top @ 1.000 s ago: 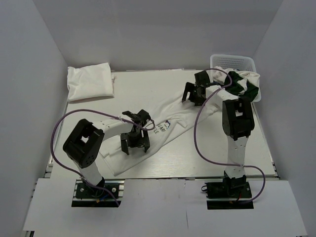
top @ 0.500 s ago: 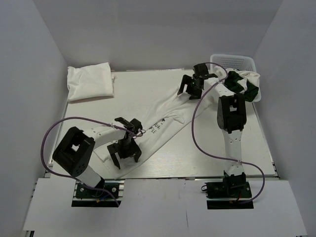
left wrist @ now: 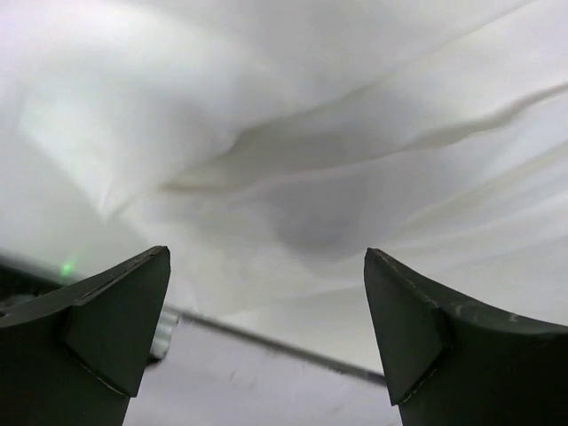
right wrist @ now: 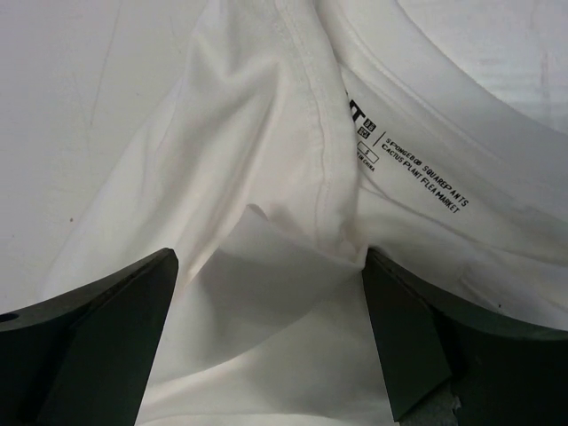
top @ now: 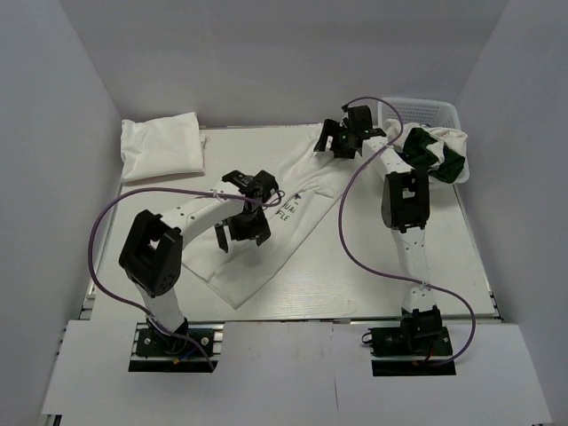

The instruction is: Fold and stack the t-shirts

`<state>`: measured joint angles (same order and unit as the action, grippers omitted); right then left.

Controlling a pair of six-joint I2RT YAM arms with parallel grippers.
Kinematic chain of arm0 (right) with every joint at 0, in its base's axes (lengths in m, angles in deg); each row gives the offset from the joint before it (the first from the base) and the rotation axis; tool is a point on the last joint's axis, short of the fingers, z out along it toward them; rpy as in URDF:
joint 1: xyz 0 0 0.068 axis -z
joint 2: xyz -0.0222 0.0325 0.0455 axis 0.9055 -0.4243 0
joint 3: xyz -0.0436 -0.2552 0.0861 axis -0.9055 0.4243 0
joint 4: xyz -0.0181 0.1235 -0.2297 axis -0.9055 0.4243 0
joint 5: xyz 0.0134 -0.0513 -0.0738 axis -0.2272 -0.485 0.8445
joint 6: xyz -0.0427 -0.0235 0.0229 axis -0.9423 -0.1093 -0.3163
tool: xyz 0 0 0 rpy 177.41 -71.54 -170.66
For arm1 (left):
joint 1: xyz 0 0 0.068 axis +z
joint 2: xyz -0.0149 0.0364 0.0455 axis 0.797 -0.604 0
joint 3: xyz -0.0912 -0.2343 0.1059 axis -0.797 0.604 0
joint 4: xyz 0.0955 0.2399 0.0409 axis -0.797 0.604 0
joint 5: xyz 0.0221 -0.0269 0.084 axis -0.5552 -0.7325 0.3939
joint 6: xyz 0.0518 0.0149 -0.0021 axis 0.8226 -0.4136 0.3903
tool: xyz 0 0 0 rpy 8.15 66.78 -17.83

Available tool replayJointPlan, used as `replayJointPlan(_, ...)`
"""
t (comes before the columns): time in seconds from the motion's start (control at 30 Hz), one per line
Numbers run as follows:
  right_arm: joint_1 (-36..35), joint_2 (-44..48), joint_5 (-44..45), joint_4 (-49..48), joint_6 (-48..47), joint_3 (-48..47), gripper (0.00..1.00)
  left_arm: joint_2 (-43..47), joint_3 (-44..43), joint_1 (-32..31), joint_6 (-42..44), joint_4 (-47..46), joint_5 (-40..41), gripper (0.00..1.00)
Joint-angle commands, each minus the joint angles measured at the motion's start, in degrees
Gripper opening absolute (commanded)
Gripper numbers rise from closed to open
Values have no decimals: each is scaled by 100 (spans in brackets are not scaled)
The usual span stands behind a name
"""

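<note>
A white t-shirt [top: 266, 253] with a small print [top: 288, 209] lies stretched out diagonally across the table. My left gripper [top: 241, 232] hovers open over its near-left end. In the left wrist view its fingers [left wrist: 115, 328] frame rumpled white cloth [left wrist: 293, 133] and hold nothing. My right gripper [top: 338, 143] is open above the shirt's far end. The right wrist view shows the collar seam and neck label [right wrist: 417, 174] just ahead of the right gripper [right wrist: 271, 333], with nothing pinched. A folded white t-shirt [top: 161, 146] rests at the back left.
A white lattice basket [top: 422, 110] stands at the back right, with dark green and white shirts [top: 436, 151] spilling over its front rim. Purple cables loop from both arms. White walls close in the table's left, back and right sides.
The left gripper swung toward the near edge, then back up over the shirt's near-left end. The right gripper moved back and left along the shirt's far end. The shirt's lie shifted.
</note>
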<state>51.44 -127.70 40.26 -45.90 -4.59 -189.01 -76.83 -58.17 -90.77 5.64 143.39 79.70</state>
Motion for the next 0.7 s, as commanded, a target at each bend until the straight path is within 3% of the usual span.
replayJointPlan(0.0, 10, -172, -175, -932, -414, -366, 90, -59, -249, 40, 1027, -877, 336, 100)
replayJointPlan(0.13, -8, 83, -35, -1224, -705, -263, 90, -295, -92, 93, 1511, -1116, 793, 100)
replayJointPlan(0.23, -34, 390, -43, -1172, -881, 9, 90, -147, 532, 93, 1766, -1660, 401, 100)
replayJointPlan(0.4, -184, 760, -229, -92, -1636, -105, 90, -85, 1498, 93, 1635, -2083, 240, 100)
replayJointPlan(0.53, -351, 1699, 518, 321, -1568, 947, 90, -392, 1922, 93, 1486, -2399, -58, 100)
replayJointPlan(0.67, -492, 1912, 792, 735, -902, 1809, 90, -577, 2037, 93, 1371, -2697, -542, 100)
